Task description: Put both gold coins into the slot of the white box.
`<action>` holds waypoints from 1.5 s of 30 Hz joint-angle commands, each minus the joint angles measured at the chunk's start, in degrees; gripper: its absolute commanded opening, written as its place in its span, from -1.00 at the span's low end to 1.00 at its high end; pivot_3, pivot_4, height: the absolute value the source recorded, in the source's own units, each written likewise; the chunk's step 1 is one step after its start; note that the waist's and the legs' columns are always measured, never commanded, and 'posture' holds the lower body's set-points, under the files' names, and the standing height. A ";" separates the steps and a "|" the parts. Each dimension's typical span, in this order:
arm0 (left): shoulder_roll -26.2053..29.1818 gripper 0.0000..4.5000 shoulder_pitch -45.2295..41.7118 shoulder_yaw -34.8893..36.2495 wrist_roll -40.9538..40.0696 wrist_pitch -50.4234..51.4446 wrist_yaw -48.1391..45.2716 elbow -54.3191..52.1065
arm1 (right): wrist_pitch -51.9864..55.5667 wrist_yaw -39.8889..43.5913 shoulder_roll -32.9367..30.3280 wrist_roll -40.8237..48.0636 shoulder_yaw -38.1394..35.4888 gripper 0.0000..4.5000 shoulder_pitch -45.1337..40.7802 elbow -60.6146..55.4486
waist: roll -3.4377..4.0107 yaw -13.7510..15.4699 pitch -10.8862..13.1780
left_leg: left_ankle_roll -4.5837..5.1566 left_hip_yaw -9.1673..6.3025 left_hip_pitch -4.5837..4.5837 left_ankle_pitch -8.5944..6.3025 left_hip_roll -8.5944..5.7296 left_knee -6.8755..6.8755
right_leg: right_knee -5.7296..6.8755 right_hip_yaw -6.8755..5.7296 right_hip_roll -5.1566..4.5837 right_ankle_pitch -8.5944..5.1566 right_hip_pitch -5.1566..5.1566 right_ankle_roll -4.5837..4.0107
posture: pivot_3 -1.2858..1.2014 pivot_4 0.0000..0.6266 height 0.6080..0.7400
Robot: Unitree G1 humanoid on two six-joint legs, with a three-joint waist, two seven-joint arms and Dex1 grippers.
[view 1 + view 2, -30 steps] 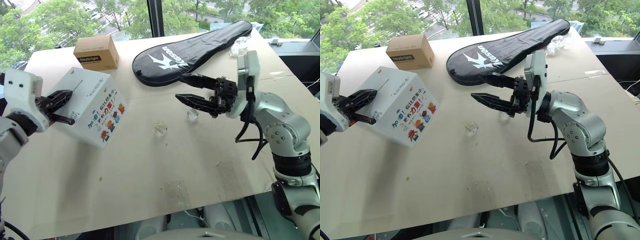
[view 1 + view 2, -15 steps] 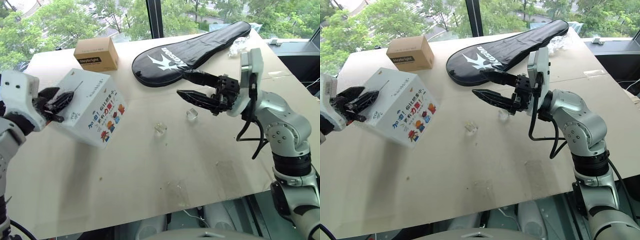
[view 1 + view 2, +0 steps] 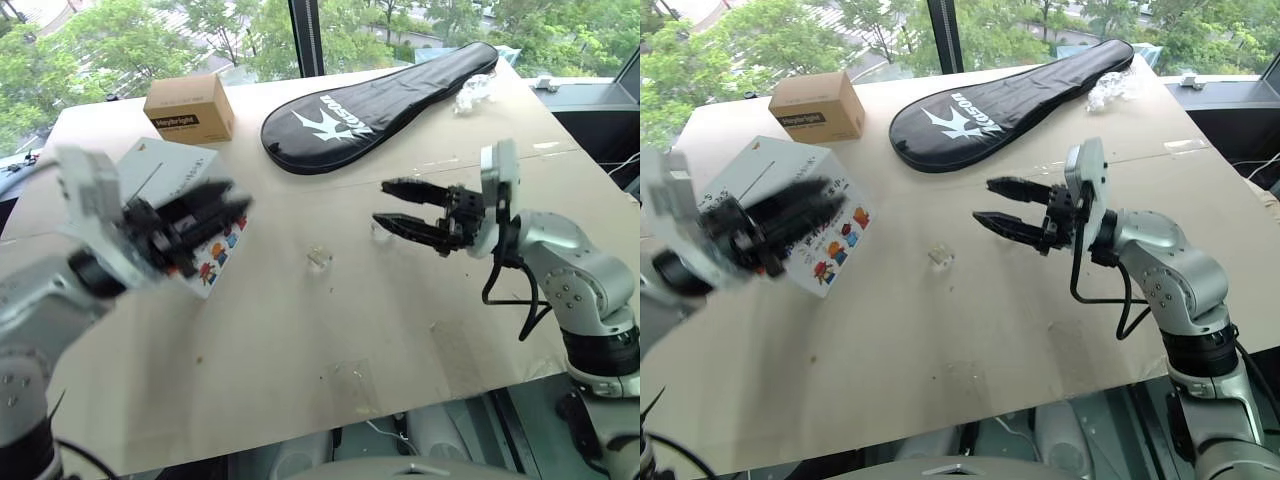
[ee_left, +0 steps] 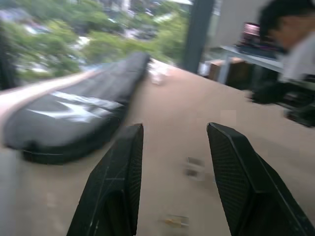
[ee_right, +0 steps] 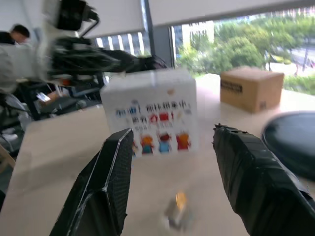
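The white box (image 3: 170,170) stands tilted on the table at the left, its slot (image 3: 152,181) a thin dark line on the top face. My left gripper (image 3: 228,203), blurred, reaches across the box's front; its fingers (image 4: 118,177) stand open with nothing between them. My right gripper (image 3: 381,203) hovers open and empty over the middle of the table, pointing left. Two small clear holders (image 3: 319,258) lie below and between the grippers. A gold coin (image 5: 181,199) glints on the holder nearest my right gripper (image 5: 173,132). Another gold speck (image 4: 175,221) lies ahead of the left gripper (image 4: 174,128).
A brown cardboard box (image 3: 188,107) sits behind the white box. A long black racket bag (image 3: 380,95) lies across the back of the table, with crumpled clear plastic (image 3: 472,95) at its far end. A person (image 4: 290,29) sits beyond the table.
My left gripper has opened, left the box's left edge and swung right across its front. My right gripper has sunk and drifted a little right, still open.
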 commanded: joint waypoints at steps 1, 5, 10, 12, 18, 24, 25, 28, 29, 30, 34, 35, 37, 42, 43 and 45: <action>2.40 -0.09 10.51 0.03 2.89 1.40 -4.38 -7.21 | -4.26 2.70 -1.67 -6.11 4.59 0.24 3.86 -1.19 | 0.01 -0.09 0.00 | 0.00 0.05 0.10 0.00 0.02 -0.07 | 0.02 0.05 0.03 0.00 0.01 0.00 | 0.03 -0.52 1.00; -1.73 -0.09 16.67 -5.62 15.69 -5.20 -1.94 -7.02 | -9.19 0.13 1.93 -14.03 10.37 0.24 6.20 2.57 | 0.03 0.70 0.01 | -0.05 0.33 0.51 0.03 0.05 -0.05 | 0.31 0.21 0.14 0.00 0.18 -0.03 | 0.03 -0.52 1.00; -9.05 -0.09 24.28 -6.82 23.73 -13.46 -4.29 -5.03 | -13.37 -5.23 8.35 -23.71 16.15 0.24 4.65 8.77 | -0.08 0.85 -0.07 | -0.05 0.47 0.63 0.02 0.08 0.03 | 0.38 0.39 0.16 0.01 0.25 -0.04 | 0.03 -0.52 1.00; -11.52 -0.09 26.71 -5.87 26.48 -16.80 -4.52 -3.66 | -13.16 -7.58 11.31 -26.34 17.88 0.24 3.13 11.50 | -0.13 1.04 -0.10 | -0.05 0.40 0.54 0.03 0.08 0.03 | 0.35 0.41 0.15 0.01 0.19 -0.04 | 0.03 -0.52 1.00; -15.15 -0.09 30.81 -4.23 30.18 -22.48 -5.44 -2.04 | -11.70 -15.34 19.75 -33.39 20.90 0.24 -1.16 19.54 | -0.23 1.01 -0.16 | -0.06 0.36 0.51 0.03 0.08 0.03 | 0.35 0.39 0.16 0.01 0.18 -0.05 | 0.03 -0.52 1.00; -15.25 -0.09 31.73 -2.48 28.58 -23.02 -6.27 -2.66 | -13.90 -17.04 25.80 -36.01 20.85 0.24 -4.87 27.28 | -0.30 0.89 -0.20 | -0.06 0.30 0.49 0.03 0.07 0.02 | 0.33 0.33 0.14 0.01 0.17 -0.05 | 0.03 -0.52 1.00; -15.15 -0.09 31.80 -2.22 28.46 -23.09 -6.46 -2.49 | -14.44 -17.19 26.37 -36.25 20.65 0.24 -5.18 28.21 | -0.30 0.82 -0.20 | -0.06 0.30 0.49 0.03 0.07 0.02 | 0.34 0.31 0.15 0.01 0.17 -0.05 | 0.03 -0.52 1.00; -15.02 -0.09 31.46 -1.90 28.21 -22.96 -6.58 -2.41 | -15.82 -17.35 27.61 -37.20 20.37 0.24 -6.38 30.82 | -0.30 0.75 -0.20 | -0.05 0.31 0.48 0.03 0.07 0.02 | 0.33 0.22 0.16 0.01 0.16 -0.05 | 0.03 -0.52 1.00; -14.99 -0.09 31.29 -1.83 28.17 -22.87 -6.56 -2.41 | -16.15 -17.47 27.92 -37.52 20.34 0.24 -6.68 31.50 | -0.30 0.75 -0.20 | -0.05 0.31 0.48 0.03 0.07 0.02 | 0.32 0.19 0.16 0.01 0.16 -0.05 | 0.03 -0.52 1.00; -14.98 -0.09 31.10 -1.75 28.10 -22.76 -6.47 -2.38 | -16.13 -17.41 28.06 -37.86 20.52 0.24 -6.85 32.02 | -0.29 0.72 -0.20 | -0.05 0.31 0.48 0.03 0.07 0.02 | 0.33 0.18 0.16 0.01 0.16 -0.05 | 0.03 -0.52 1.00; -14.91 -0.07 30.74 -1.88 28.40 -22.59 -6.22 -2.07 | -17.04 -17.01 28.77 -38.28 20.61 -0.30 -6.46 32.56 | -0.29 0.68 -0.20 | -0.05 0.29 0.48 0.03 0.07 0.01 | 0.33 0.11 0.16 0.01 0.16 -0.05 | 0.03 -0.52 1.00; -14.90 -0.07 30.71 -2.03 28.56 -22.53 -6.15 -2.02 | -17.22 -16.65 28.90 -38.18 20.63 -0.55 -6.22 32.35 | -0.29 0.64 -0.20 | -0.05 0.30 0.48 0.03 0.07 0.01 | 0.33 0.12 0.16 0.01 0.15 -0.05 | 0.03 -0.52 1.00; -14.93 -0.07 30.66 -2.19 28.63 -22.41 -6.04 -2.00 | -17.33 -16.34 28.91 -38.26 20.66 -0.99 -5.78 31.85 | -0.29 0.63 -0.20 | -0.06 0.30 0.48 0.03 0.07 0.01 | 0.34 0.12 0.16 0.01 0.15 -0.05 | 0.03 -0.52 1.00; -15.20 -0.07 30.25 -2.35 27.74 -22.15 -5.99 -1.80 | -16.94 -16.39 28.66 -38.13 19.83 -0.99 -5.20 30.22 | -0.29 0.67 -0.20 | -0.05 0.29 0.48 0.02 0.07 0.01 | 0.33 0.11 0.16 0.01 0.15 -0.05 | 0.03 -0.52 1.00; -15.38 -0.07 29.74 -2.28 27.14 -22.07 -5.76 -1.69 | -16.83 -16.20 28.68 -37.56 19.34 -0.99 -5.17 29.51 | -0.29 0.69 -0.19 | -0.05 0.29 0.48 0.02 0.07 0.01 | 0.33 0.11 0.16 0.01 0.15 -0.05 | 0.03 -0.52 1.00; -16.02 -0.07 28.45 -2.26 25.00 -21.76 -4.91 -1.80 | -15.64 -15.42 28.87 -35.62 18.08 -0.99 -5.03 27.42 | -0.29 0.74 -0.19 | -0.05 0.28 0.47 0.03 0.07 0.01 | 0.33 0.10 0.16 0.01 0.15 -0.05 | 0.03 -0.52 1.00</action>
